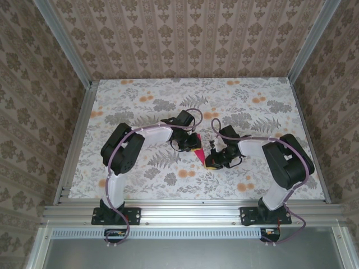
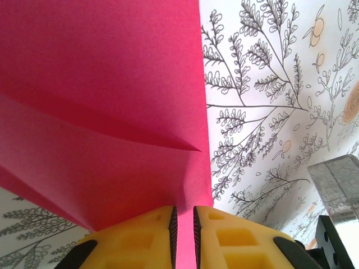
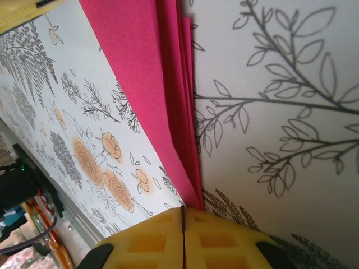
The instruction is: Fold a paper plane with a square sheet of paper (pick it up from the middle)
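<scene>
1. left gripper [image 2: 183, 234]: yellow jaws nearly closed, resting on the folded magenta-pink paper sheet [image 2: 101, 84]; thin gap, paper showing beneath
2. right gripper [image 3: 183, 227]: jaws pressed together on the sheet's narrow layered end
3. sheet: diagonal crease across its face; stretched between both grippers
4. location: middle of the white floral-print table [image 2: 269, 84]; top view shows a pink wedge between the two grippers

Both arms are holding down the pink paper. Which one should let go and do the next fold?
Probably the right: its jaws press down on just the narrow tip of the pink paper, while the left jaws hold the wide creased body down.
</scene>
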Controlling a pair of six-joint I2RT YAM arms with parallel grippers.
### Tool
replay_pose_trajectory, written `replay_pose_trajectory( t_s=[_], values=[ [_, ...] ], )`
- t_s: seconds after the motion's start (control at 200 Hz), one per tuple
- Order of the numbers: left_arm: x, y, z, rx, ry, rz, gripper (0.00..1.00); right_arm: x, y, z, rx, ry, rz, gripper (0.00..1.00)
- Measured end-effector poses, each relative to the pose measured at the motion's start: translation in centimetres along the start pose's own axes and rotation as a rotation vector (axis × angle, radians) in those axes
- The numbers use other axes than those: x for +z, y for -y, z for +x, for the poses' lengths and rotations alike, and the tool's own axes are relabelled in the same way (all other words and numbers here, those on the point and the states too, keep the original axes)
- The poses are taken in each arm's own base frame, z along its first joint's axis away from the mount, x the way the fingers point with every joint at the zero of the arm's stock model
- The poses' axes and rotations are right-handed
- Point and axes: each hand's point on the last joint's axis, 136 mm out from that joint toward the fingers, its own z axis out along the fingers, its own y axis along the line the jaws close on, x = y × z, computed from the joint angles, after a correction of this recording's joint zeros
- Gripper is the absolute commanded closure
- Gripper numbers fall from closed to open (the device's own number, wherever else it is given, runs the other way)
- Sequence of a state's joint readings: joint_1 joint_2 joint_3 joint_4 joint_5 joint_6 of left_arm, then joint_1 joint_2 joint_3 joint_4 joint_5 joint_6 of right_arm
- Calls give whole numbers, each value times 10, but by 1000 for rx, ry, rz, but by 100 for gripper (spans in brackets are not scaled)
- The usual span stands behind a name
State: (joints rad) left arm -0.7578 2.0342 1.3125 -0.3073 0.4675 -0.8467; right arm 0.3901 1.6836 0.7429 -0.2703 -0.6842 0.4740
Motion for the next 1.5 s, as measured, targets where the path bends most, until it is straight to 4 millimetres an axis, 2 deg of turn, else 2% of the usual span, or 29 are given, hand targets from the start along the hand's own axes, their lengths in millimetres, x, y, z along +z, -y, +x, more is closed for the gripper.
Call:
replay_pose_trajectory(
  t_s=[0.145, 0.285, 0.355, 0.45, 0.595, 0.925, 1.07, 1.21, 1.395, 1.5],
  values=[
    [0, 0, 0, 3, 0, 1, 81, -10, -15, -5, -24, 29, -30, 91],
    [-1, 1, -1, 5, 2, 3, 81, -16, -38, -27, -56, 69, -92, 91],
    [-1, 2, -1, 6, 3, 3, 81, -13, -42, -37, -58, 76, -103, 90],
    [-1, 2, -1, 7, 3, 4, 81, -5, -36, -42, -42, 68, -93, 90],
    [-1, 4, -2, 12, 3, 10, 81, 12, -10, -40, 14, 33, -31, 92],
    [-7, 13, -6, 61, 12, 33, 66, 12, -10, -40, 9, 45, -79, 94],
    [-30, 27, -12, 94, 65, 77, 65, 12, -10, -40, 10, 48, -88, 94],
    [-48, 34, -7, 130, 119, 133, 65, 12, -10, -40, 13, 48, -89, 95],
    [-40, 25, 3, 132, 113, 158, 65, 12, -10, -40, 18, 48, -89, 95],
    [-39, 31, 2, 145, 121, 182, 65, 12, -10, -40, 20, 48, -89, 95]
  ],
)
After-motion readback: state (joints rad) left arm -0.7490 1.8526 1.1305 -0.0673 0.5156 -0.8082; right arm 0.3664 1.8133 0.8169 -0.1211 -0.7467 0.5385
